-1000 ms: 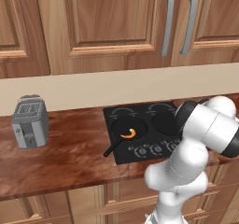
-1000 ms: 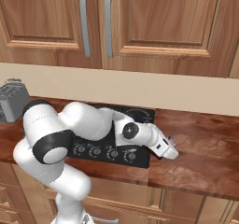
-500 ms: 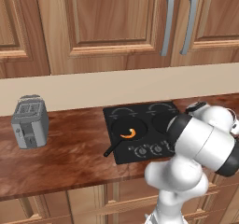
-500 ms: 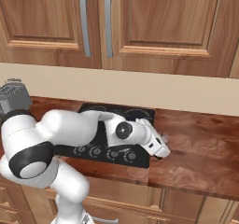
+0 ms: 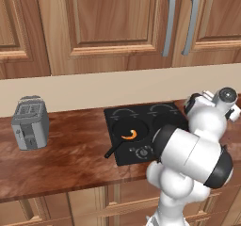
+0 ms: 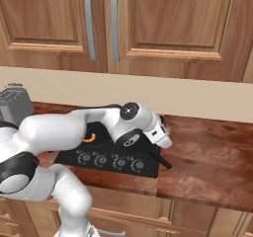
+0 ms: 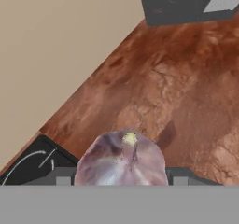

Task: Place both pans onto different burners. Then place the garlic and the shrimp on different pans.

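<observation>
In the hand view a pale purple-white garlic (image 7: 122, 161) sits between my gripper's (image 7: 121, 178) fingers, shut on it, above the brown counter beside the cooktop's corner. From the right base view, the gripper (image 6: 164, 139) hangs over the cooktop's (image 6: 106, 164) right edge. One black pan (image 5: 126, 132) rests on the front-left burner with the orange shrimp (image 5: 130, 135) in it. The other pan (image 5: 164, 120) sits on the right side, partly hidden by my arm; its handle (image 6: 164, 162) pokes out over the counter. The back-left burner (image 5: 123, 113) is bare.
A grey toaster (image 5: 30, 124) stands on the counter far left. A dark grey box (image 7: 182, 3) lies farther along the counter ahead of the hand. The beige wall runs behind, with wooden cabinets above. Brown counter (image 6: 207, 152) stretches right of the cooktop.
The hand has risen from low over the counter's front and drawn back toward the cooktop's right edge. The arm has folded back. The pans and the shrimp have stayed put.
</observation>
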You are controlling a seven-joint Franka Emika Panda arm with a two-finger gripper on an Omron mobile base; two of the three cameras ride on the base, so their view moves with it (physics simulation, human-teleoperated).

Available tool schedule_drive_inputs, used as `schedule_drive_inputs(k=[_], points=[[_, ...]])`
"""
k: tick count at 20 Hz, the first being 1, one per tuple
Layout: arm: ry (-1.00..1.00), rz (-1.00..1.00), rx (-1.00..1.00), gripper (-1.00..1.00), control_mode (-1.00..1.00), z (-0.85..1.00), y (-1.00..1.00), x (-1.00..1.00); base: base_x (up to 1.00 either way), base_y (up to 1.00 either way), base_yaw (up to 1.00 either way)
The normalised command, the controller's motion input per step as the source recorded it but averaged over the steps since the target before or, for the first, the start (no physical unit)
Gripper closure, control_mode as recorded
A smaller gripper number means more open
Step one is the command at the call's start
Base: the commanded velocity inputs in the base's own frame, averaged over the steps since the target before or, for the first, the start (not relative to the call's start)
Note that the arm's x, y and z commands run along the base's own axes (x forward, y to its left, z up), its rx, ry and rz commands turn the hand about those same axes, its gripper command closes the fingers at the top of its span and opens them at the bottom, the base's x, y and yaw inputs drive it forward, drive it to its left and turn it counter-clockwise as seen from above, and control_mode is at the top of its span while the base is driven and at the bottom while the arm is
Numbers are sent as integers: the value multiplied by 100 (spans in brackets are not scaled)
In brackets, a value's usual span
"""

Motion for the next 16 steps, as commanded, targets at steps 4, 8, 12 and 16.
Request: schedule_drive_inputs(k=[4, 8, 12, 16], points=[[0, 6, 3, 100, -100, 5, 33, 0, 0, 0, 0], [1, 9, 0, 100, -100, -4, 40, 0, 0, 0, 0], [0, 8, 0, 100, -100, 0, 34, 0, 0, 0, 0], [0, 8, 0, 100, -100, 0, 38, 0, 0, 0, 0]])
